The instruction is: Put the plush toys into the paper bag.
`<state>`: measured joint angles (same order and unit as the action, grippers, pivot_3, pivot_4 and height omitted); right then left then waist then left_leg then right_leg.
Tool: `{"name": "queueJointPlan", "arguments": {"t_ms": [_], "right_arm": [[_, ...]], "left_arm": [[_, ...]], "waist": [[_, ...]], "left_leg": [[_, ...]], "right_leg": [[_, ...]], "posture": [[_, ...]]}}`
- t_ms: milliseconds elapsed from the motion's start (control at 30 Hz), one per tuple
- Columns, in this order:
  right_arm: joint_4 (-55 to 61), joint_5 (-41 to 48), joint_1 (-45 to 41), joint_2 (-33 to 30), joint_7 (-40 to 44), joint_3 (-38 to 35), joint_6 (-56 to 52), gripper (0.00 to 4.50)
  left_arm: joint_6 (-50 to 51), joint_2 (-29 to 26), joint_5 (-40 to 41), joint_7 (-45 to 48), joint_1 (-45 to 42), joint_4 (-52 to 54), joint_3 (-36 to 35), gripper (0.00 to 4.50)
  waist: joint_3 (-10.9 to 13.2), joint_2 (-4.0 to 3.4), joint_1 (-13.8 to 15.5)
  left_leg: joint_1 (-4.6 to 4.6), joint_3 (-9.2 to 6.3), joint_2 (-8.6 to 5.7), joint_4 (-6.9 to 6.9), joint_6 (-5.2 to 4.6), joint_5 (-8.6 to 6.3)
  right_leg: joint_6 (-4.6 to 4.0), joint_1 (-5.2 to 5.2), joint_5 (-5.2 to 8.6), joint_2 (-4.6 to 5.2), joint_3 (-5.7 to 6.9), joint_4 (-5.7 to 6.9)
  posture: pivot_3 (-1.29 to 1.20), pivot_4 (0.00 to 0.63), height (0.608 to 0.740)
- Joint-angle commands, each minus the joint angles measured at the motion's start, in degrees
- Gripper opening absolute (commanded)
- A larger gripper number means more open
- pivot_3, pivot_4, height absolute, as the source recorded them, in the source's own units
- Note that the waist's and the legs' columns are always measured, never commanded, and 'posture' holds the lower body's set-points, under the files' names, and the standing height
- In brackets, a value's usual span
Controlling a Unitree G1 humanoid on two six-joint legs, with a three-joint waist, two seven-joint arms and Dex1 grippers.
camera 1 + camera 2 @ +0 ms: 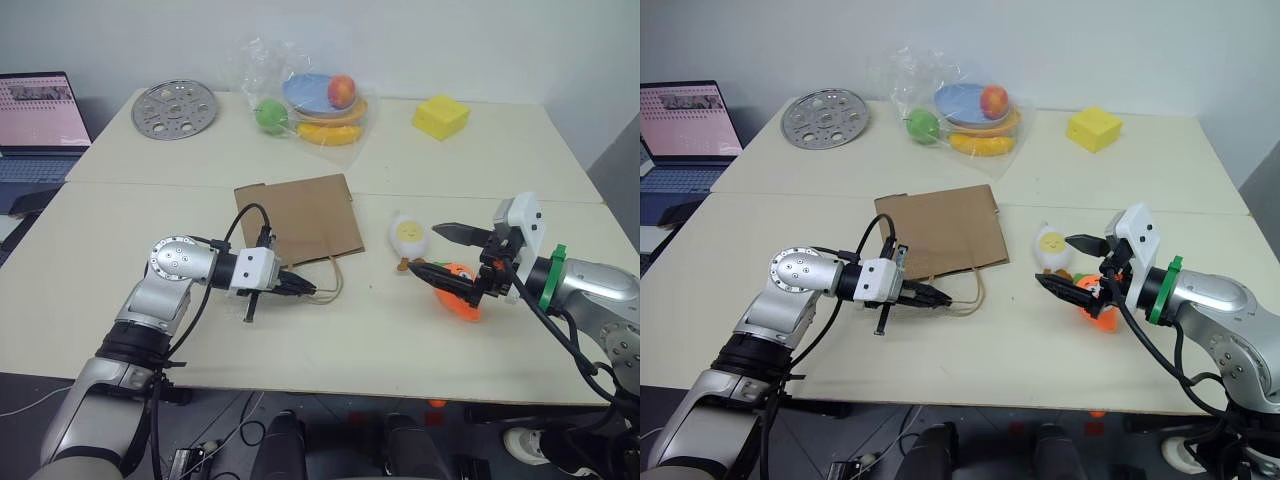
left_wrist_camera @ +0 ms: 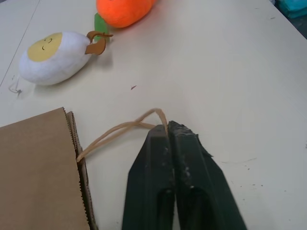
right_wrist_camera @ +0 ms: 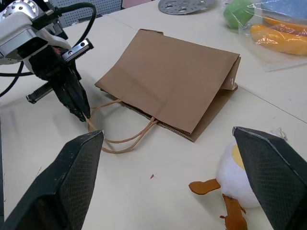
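Left wrist view — left gripper (image 2: 168,128) jaws pinch the paper bag (image 1: 300,216) handle (image 2: 120,130); right gripper (image 1: 441,251) hovers level, jaws wide.

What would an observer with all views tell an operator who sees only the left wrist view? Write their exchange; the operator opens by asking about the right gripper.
Operator: I see the left gripper shut on the handle. Where is the right gripper?
Observer: It is open beside the egg plush toy, holding nothing.
Operator: Is the paper bag standing?
Observer: No, it lies flat on the table.
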<state>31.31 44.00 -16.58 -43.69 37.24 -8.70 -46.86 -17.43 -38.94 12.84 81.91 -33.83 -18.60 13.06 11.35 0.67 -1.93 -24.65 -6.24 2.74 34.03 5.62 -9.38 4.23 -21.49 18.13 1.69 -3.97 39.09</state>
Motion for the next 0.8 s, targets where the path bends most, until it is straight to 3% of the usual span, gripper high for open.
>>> {"name": "queueJointPlan", "arguments": {"t_ms": [33,267,400,533,800], "right_arm": [[1.0,0.1,-0.9,0.2,0.2,-0.2,0.8,4.50],[3.6,1.0,0.0,3.2,-3.4,2.1,-0.6,4.50],[1.8,-4.9,-3.9,11.1,-8.1,11.6,1.3,4.50],[-2.8,-10.3,-7.9,17.9,-10.6,17.0,3.3,4.50],[-12.3,-18.2,-12.1,27.0,-12.4,23.3,6.7,1.71]], "left_arm": [[4.9,-0.3,2.8,-0.3,-0.9,2.1,-2.7,0.01],[27.7,-0.7,9.7,-6.4,-3.8,8.4,-8.0,0.01],[38.3,-0.2,14.9,-9.8,-7.2,10.8,-11.9,0.01],[41.8,-0.1,16.6,-10.5,-7.8,12.2,-13.2,0.01],[42.6,0.6,17.1,-11.0,-7.9,12.6,-14.2,0.00]], "waist": [[0.0,0.00,0.0],[0.0,0.00,-0.1],[-0.1,0.07,-0.3],[0.0,0.07,-1.3],[0.0,0.07,-1.3]], "left_leg": [[0.00,0.00,0.00,0.00,0.00,0.00],[0.00,-0.02,0.00,0.00,0.00,0.00],[0.00,-0.05,0.01,0.01,0.00,0.00],[0.04,-0.08,0.05,0.03,-0.01,0.02],[0.03,-0.09,0.04,0.00,-0.01,0.02]], "right_leg": [[0.00,0.00,0.00,0.00,0.00,0.00],[0.00,0.00,0.00,0.00,0.01,0.01],[0.00,0.00,0.00,-0.02,0.02,0.04],[-0.01,-0.03,-0.01,-0.07,0.03,0.17],[-0.02,-0.08,-0.01,-0.07,0.04,0.21]], "posture": [[0.00,0.150,0.740],[0.00,0.150,0.740],[0.00,0.150,0.740],[0.00,0.150,0.740],[0.00,0.150,0.740]]}}
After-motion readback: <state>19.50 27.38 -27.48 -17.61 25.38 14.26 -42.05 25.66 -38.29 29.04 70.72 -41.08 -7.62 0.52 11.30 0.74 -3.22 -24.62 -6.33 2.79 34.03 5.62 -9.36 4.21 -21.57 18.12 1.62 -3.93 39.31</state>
